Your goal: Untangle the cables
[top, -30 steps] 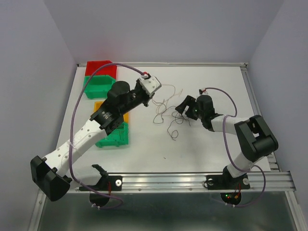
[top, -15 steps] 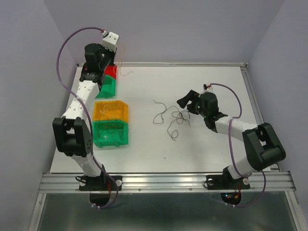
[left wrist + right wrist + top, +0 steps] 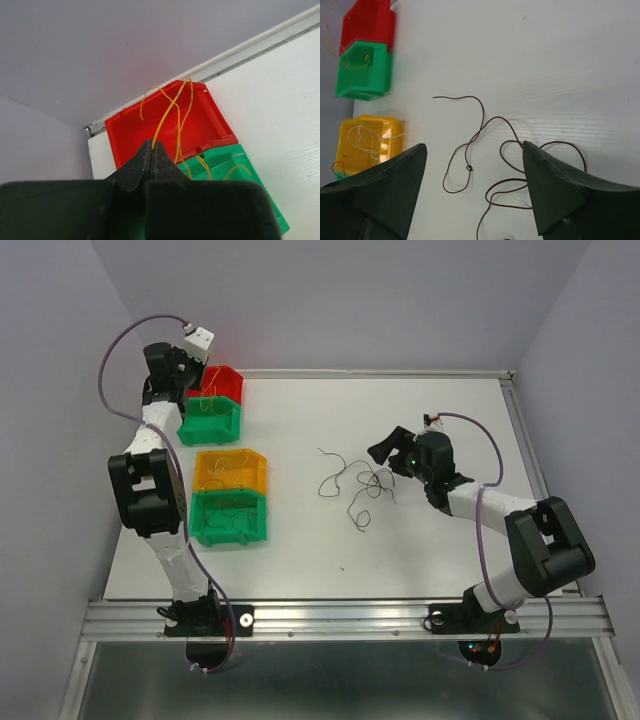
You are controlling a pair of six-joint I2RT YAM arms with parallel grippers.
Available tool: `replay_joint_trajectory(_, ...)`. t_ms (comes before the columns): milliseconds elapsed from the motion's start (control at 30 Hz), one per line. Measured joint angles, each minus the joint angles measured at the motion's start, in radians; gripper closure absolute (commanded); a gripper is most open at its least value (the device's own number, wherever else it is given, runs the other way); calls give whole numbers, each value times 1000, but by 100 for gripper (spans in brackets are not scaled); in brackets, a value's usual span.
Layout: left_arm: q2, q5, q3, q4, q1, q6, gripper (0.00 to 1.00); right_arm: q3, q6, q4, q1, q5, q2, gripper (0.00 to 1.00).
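Note:
My left gripper (image 3: 151,144) is shut on a thin yellow cable (image 3: 170,112), held above the red bin (image 3: 200,130) at the table's far left corner. The cable loops over that bin and trails down into the green bin (image 3: 225,165) beside it. In the top view the left gripper (image 3: 193,372) hangs over the same two bins. A loose tangle of dark thin cables (image 3: 355,480) lies mid-table. My right gripper (image 3: 474,146) stands open just above the tangle's right part, with strands of the dark cables (image 3: 480,112) on the table beyond its fingers.
Along the left side stand a red bin (image 3: 228,375), a green bin (image 3: 208,425), an orange bin (image 3: 232,472) holding whitish wires (image 3: 367,137), and a second green bin (image 3: 230,520). Walls close in the table at the back and the sides.
The left arm swung from the tangle at mid-table to the far left corner, carrying the yellow cable over the red and green bins. The right gripper shifted slightly and stayed open.

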Motion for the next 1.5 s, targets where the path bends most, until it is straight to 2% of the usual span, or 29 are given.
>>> replay_joint_trajectory(200, -21, 112, -59, 38, 46, 87, 100, 0, 0, 0, 0, 0, -10, 18)
replay_joint_trajectory(400, -27, 292, -119, 35, 154, 196, 100, 0, 0, 0, 0, 0, -10, 18)
replay_joint_trajectory(900, -31, 563, -172, -140, 274, 589, 100, 0, 0, 0, 0, -1, -10, 18)
replay_joint_trajectory(1200, -31, 721, -146, -151, 324, 578, 100, 0, 0, 0, 0, -4, -9, 18)
replay_joint_trajectory(1500, -63, 802, -142, -154, 325, 579, 100, 0, 0, 0, 0, -11, -9, 18)
